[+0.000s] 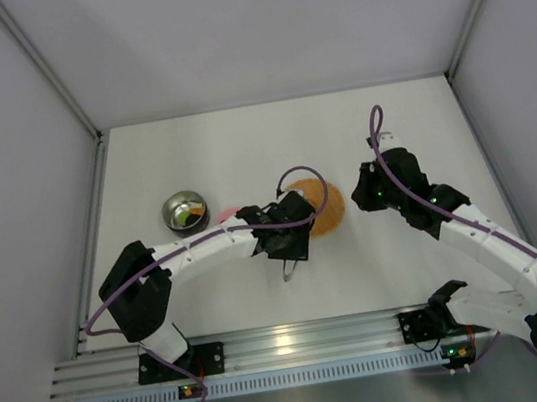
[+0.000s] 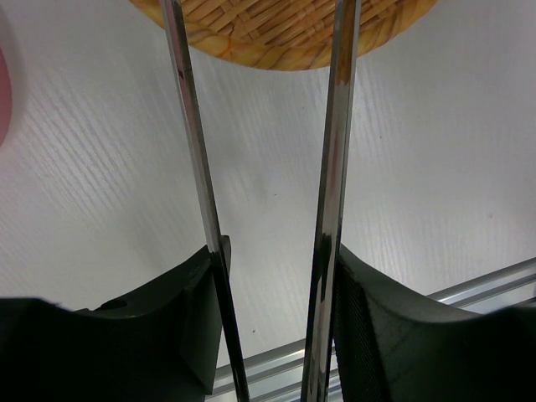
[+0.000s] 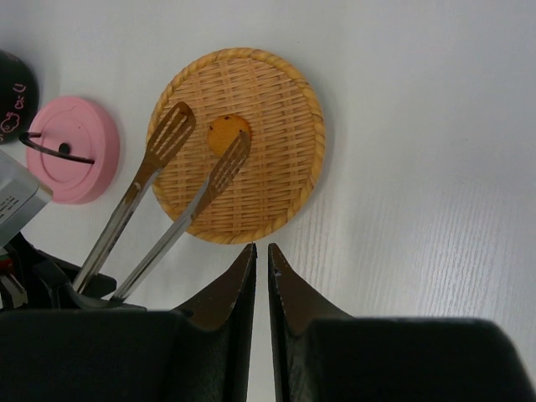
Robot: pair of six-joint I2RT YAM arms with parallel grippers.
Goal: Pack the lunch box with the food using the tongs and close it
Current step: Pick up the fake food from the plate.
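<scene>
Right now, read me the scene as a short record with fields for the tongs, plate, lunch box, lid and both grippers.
left gripper: closed on the tongs, a finger on each arm
tong tips: apart, over the woven plate, one by the orange food piece
lunch box: open, some packed food inside
pink lid: flat on the table beside the plate
right gripper: shut, empty, near the plate

tongs point(image 1: 287, 271) mostly under left arm point(image 1: 205, 251), lid point(image 1: 225, 214) half hidden, plate point(image 2: 276, 33) cropped
</scene>
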